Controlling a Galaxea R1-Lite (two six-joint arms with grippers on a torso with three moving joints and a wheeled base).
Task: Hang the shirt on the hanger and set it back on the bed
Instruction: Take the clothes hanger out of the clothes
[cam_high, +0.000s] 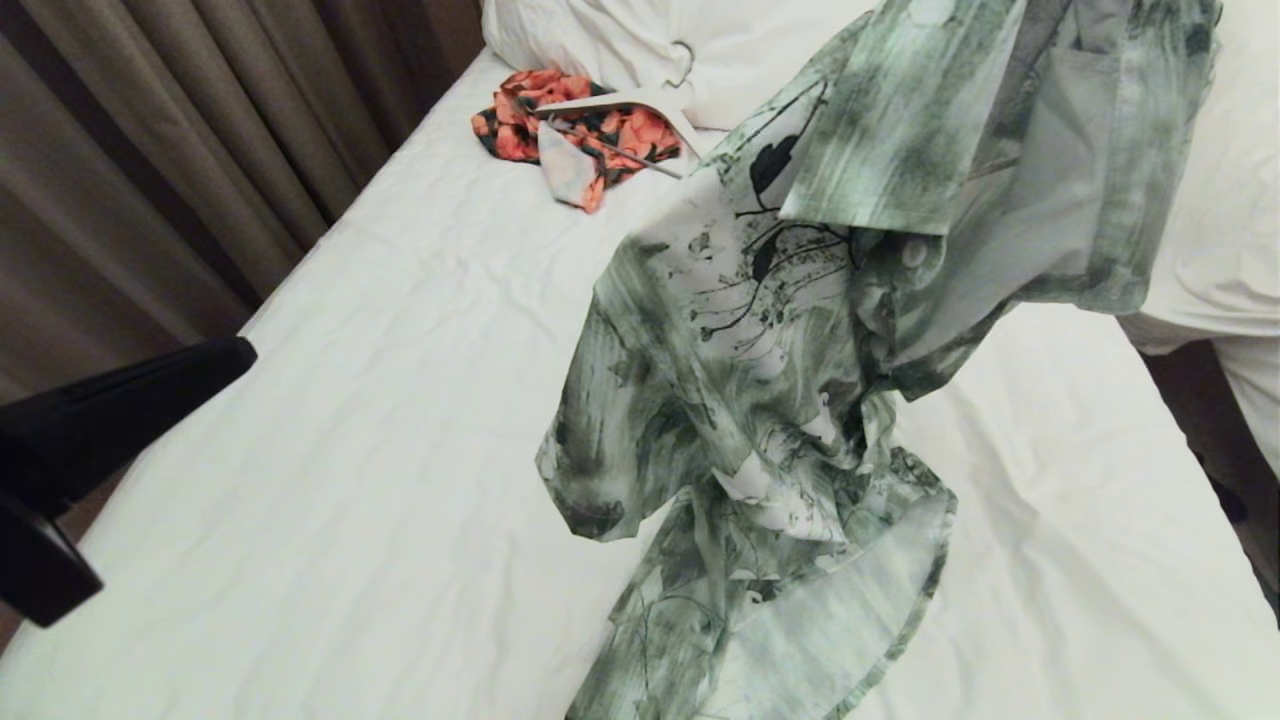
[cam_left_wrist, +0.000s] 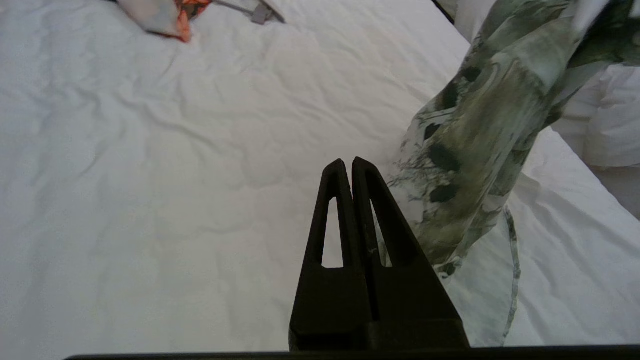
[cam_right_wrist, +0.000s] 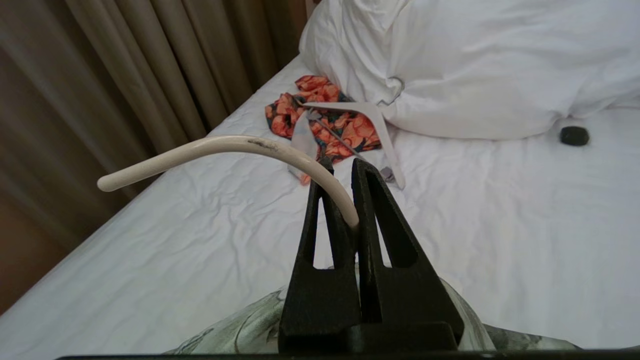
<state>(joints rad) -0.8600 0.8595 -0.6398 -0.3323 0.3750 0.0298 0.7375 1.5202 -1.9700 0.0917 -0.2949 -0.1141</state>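
The right end effector is pinched on the hanger, gripping the cream wire just below its long curved hook, which arcs out to the left above the bed. The shirt hangs from up there: in the head view it drapes from the upper right down toward the near edge, collar and chest pocket high, a sleeve and the hem dangling lower, the lowest folds reaching the sheet of the bed. The rest of the hanger is hidden by the cloth, so how it sits inside the shirt cannot be told.

The left end effector has its fingers pressed together with nothing between them. It hovers over the white sheet at the left, just beside the hanging shirt and apart from it; its dark arm shows at the left edge of the head view.

At the far end of the bed lie an orange-and-black floral garment with a thicker white hanger on top, next to a big white pillow. A small dark object rests on the sheet near the pillow. Brown curtains hang along the left.
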